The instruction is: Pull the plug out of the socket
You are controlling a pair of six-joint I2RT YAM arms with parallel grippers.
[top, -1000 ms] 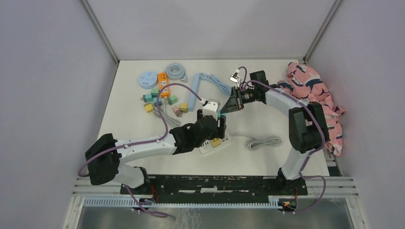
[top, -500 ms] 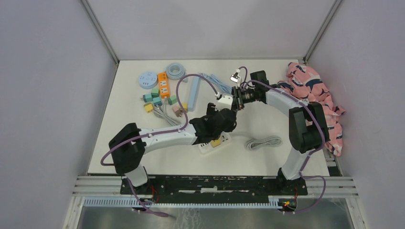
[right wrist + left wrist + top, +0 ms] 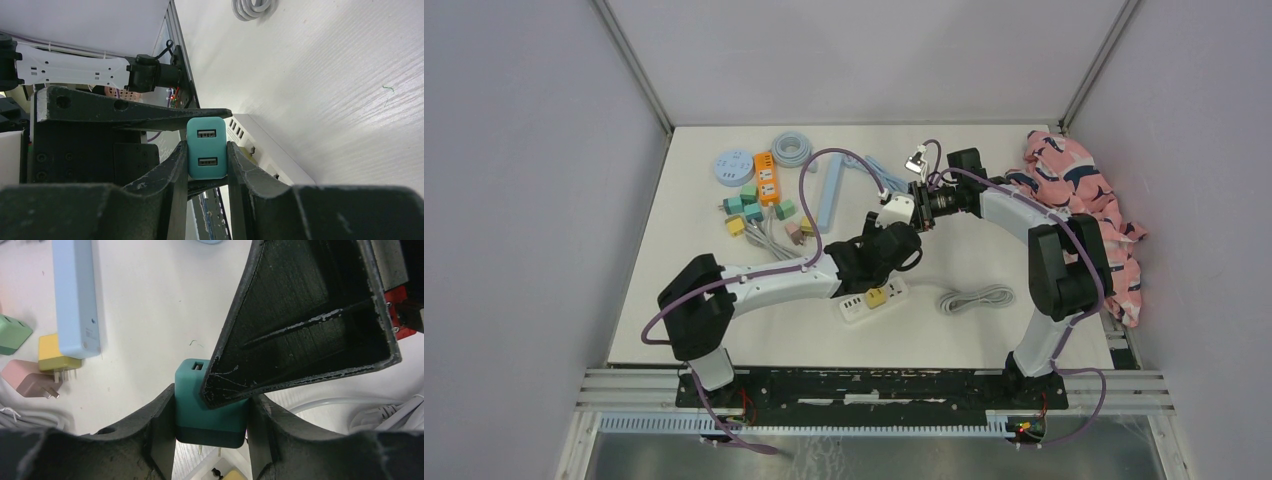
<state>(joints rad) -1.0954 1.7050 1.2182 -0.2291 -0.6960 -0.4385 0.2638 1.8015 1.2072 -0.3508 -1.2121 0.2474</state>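
Observation:
A teal plug [image 3: 206, 147] with two USB ports hangs in the air above the table, its metal prongs bare. My right gripper [image 3: 206, 150] is shut on its two sides. My left gripper [image 3: 211, 407] has come in crosswise, and its fingers [image 3: 162, 415] press the plug's [image 3: 197, 405] other two sides. In the top view both grippers meet mid-table, left [image 3: 902, 234] and right [image 3: 915, 214], hiding the plug. The white socket strip [image 3: 861, 306] lies just below them with a yellow plug [image 3: 876, 297] seated in it.
A light blue power strip [image 3: 829, 195], an orange one [image 3: 766, 178], a round blue socket [image 3: 731, 167] and several loose plugs [image 3: 754, 212] lie at the back left. A coiled grey cable [image 3: 976, 298] lies right of the white strip. Pink cloth [image 3: 1089, 200] covers the right edge.
My left arm swung right and forward to the right gripper, and its jaws closed from wide onto the teal plug. The right arm held still.

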